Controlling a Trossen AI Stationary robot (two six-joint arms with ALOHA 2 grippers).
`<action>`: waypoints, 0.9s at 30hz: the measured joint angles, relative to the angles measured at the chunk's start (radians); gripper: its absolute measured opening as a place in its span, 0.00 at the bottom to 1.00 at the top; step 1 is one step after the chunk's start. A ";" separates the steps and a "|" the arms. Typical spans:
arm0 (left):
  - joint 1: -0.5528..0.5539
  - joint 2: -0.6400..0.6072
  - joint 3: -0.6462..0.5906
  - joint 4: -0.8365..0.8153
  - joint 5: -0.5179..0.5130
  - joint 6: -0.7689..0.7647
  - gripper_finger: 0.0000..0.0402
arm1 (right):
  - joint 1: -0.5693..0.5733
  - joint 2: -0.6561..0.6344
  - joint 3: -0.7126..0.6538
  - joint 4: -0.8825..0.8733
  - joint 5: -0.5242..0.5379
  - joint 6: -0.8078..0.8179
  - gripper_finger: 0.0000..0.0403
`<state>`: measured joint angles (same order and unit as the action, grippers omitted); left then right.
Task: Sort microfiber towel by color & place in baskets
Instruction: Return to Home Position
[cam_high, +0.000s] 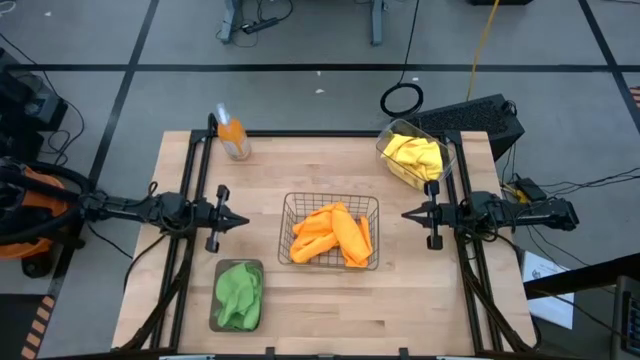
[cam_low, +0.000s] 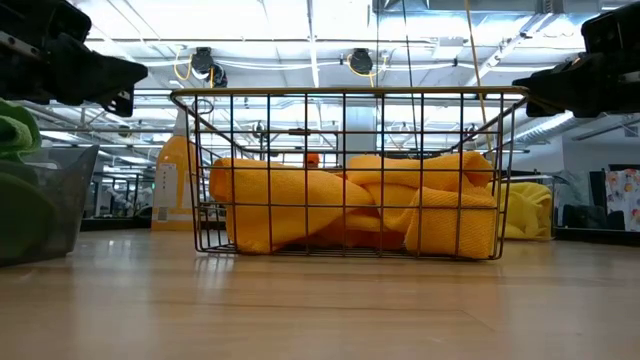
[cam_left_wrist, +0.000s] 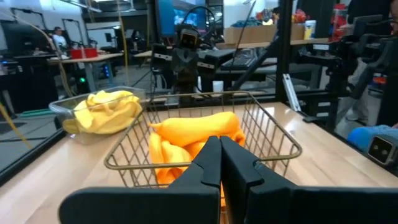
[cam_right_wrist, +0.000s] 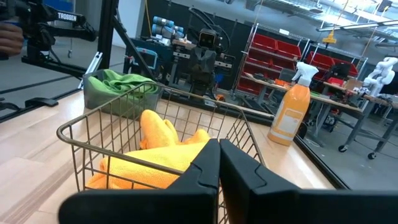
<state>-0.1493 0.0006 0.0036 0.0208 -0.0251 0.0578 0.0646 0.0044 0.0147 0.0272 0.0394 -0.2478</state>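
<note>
Orange towels (cam_high: 335, 235) lie piled in the square wire-mesh basket (cam_high: 289, 212) at the table's middle. Yellow towels (cam_high: 415, 155) fill the clear tub (cam_high: 384, 150) at the far right. Green towels (cam_high: 238, 293) sit in the grey tray (cam_high: 216, 270) near the front left. My left gripper (cam_high: 243, 220) hovers shut just left of the wire basket, pointing right. My right gripper (cam_high: 407, 213) hovers shut just right of it, pointing left. In the wrist views the left gripper (cam_left_wrist: 220, 144) and the right gripper (cam_right_wrist: 219, 147) face the basket (cam_left_wrist: 205, 130) (cam_right_wrist: 155, 149) with fingers together.
An orange spray bottle (cam_high: 233, 136) stands at the far left of the table. Dark frame rails (cam_high: 190, 180) run along both table sides. Bare wood (cam_high: 400, 310) lies in front of the wire basket and between the basket and the tray.
</note>
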 joint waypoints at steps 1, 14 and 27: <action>0.000 0.000 0.000 0.000 -0.007 0.000 0.00 | 0.000 0.001 0.000 0.000 0.003 0.000 0.00; 0.000 0.000 0.000 0.004 -0.058 0.000 0.02 | 0.000 0.002 0.000 0.000 0.011 0.000 0.00; 0.000 0.000 0.000 0.003 -0.058 0.001 0.02 | 0.000 0.003 0.000 -0.001 0.011 0.000 0.00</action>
<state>-0.1497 0.0006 0.0040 0.0241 -0.0834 0.0586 0.0647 0.0070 0.0147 0.0265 0.0505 -0.2478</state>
